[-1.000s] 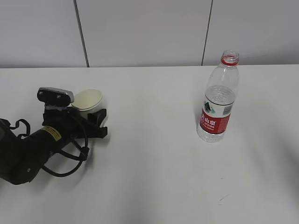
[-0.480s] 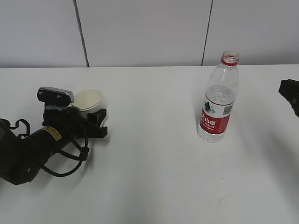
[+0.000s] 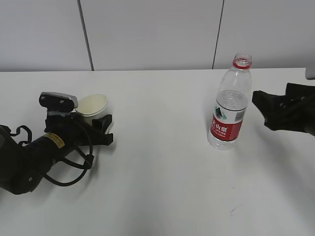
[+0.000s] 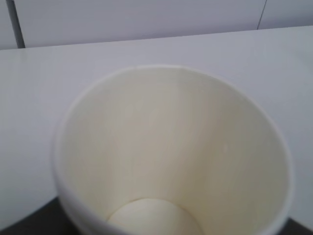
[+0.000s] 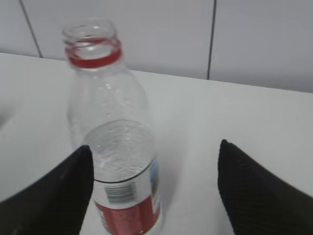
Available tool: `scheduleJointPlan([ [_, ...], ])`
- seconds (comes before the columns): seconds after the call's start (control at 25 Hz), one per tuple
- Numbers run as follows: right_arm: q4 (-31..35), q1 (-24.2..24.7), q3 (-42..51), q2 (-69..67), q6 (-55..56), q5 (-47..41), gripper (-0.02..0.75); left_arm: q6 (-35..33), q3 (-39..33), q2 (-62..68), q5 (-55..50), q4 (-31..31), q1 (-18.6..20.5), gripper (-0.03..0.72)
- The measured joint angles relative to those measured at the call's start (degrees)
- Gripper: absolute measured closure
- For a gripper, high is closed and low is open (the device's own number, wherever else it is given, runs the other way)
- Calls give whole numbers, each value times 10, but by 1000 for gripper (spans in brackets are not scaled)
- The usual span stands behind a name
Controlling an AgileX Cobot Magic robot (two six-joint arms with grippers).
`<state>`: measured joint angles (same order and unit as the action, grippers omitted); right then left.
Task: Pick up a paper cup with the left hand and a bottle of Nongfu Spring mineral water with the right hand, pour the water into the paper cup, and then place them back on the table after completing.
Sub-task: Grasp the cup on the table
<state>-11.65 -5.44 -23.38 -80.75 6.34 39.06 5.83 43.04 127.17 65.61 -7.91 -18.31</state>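
Note:
The white paper cup [image 3: 92,104] stands at the left of the table [image 3: 162,187], its lower part hidden by my left gripper [image 3: 104,129], which is shut on it. It fills the left wrist view [image 4: 171,147] and is empty. The uncapped Nongfu Spring bottle [image 3: 229,108], with a red label and a red neck ring, stands upright at the right, with water [image 3: 231,101] about two-thirds up. My right gripper [image 3: 268,110] is open just right of the bottle. In the right wrist view the bottle [image 5: 115,161] stands by the left finger of the gripper [image 5: 156,191].
A grey panelled wall [image 3: 152,29] runs behind the table's far edge. Loose black cables [image 3: 74,167] hang by the left arm. Bare white tabletop lies between the cup and the bottle.
My right gripper has come into view from the right edge and moved left toward the bottle. The left arm, cup and bottle have not moved.

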Motion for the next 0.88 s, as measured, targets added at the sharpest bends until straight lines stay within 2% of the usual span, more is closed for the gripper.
scheduleJointPlan([
  [0.16, -22, 0, 8, -57, 8, 79, 150, 0, 0, 0, 0, 1, 0, 291],
  [0.52, -23, 0, 9, -183, 11, 234, 150, 0, 0, 0, 0, 1, 0, 291],
  [0.88, -25, 0, 9, -225, 11, 262, 150, 0, 0, 0, 1, 1, 0, 291],
])
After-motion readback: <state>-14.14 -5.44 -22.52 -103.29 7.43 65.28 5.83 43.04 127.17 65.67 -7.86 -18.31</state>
